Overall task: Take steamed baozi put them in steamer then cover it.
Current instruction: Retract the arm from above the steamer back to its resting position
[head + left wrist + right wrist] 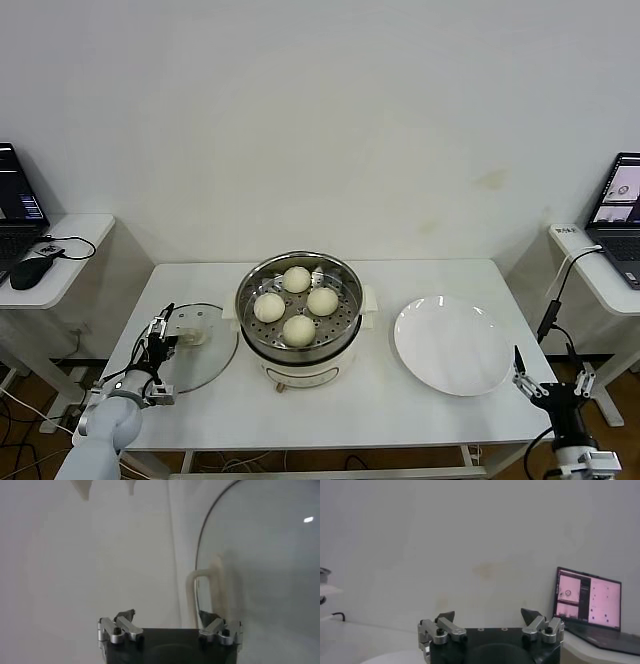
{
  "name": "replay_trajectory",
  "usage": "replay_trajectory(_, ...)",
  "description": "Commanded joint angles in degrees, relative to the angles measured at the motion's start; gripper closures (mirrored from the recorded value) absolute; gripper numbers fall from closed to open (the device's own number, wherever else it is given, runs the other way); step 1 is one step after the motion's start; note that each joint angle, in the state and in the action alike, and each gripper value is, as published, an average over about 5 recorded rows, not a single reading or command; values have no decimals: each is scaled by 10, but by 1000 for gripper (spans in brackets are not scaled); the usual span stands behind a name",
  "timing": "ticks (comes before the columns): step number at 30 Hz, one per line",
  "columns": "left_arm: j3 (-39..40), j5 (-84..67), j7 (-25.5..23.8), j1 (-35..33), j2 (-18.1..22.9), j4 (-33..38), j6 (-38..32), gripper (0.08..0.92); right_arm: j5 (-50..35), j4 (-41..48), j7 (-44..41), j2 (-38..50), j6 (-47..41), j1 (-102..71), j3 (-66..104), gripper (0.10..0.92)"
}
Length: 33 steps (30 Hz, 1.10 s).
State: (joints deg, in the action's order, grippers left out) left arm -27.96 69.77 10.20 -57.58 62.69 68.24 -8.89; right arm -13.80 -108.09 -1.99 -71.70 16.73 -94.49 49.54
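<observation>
step: all four steamed baozi (296, 304) sit in the steamer (300, 312), so I judge only the cover (197, 347) is left to fetch
left gripper (157, 344): jaws wide apart, holding nothing, just short of the cover's handle (192, 337)
cover: flat on the table (400, 410), directly ahead of my left pincer, steamer beyond it
doing it well: I'd straddle the handle squarely, clamp, then lift level
right gripper (548, 380): parked off the table's near corner, jaws apart, plate (450, 345) ahead of it
</observation>
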Motion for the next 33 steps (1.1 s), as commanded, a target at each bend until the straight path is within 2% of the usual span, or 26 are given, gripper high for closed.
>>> replay_trajectory(1, 3, -2, -3, 32, 2, -37, -1, 177, 2, 2, -1, -1, 2, -1, -1, 203)
replay_trajectory(10, 3, -11, -1, 38, 5, -49, -5, 177, 6, 7, -1, -2, 5, -1, -6, 203)
replay_trajectory(13, 4, -13, -3, 38, 4, -54, -5, 210, 7, 8, -2, -2, 6, -1, -8, 203)
replay_trajectory(17, 4, -12, 1, 39, 7, -68, -6, 321, 8, 9, -2, -2, 6, -1, -10, 203)
replay_trajectory(25, -10, -13, 45, 35, 14, -75, -21, 546, 7, 9, -3, 0, 6, 3, -13, 202)
replay_trajectory(29, -20, -16, 61, 12, 12, -44, -22, 667, 8, 9, -3, 1, 5, 6, -16, 203)
replay_trajectory(33, -35, -26, 66, -30, 3, 24, -4, 779, 8, 9, -3, 2, 6, 7, -17, 203)
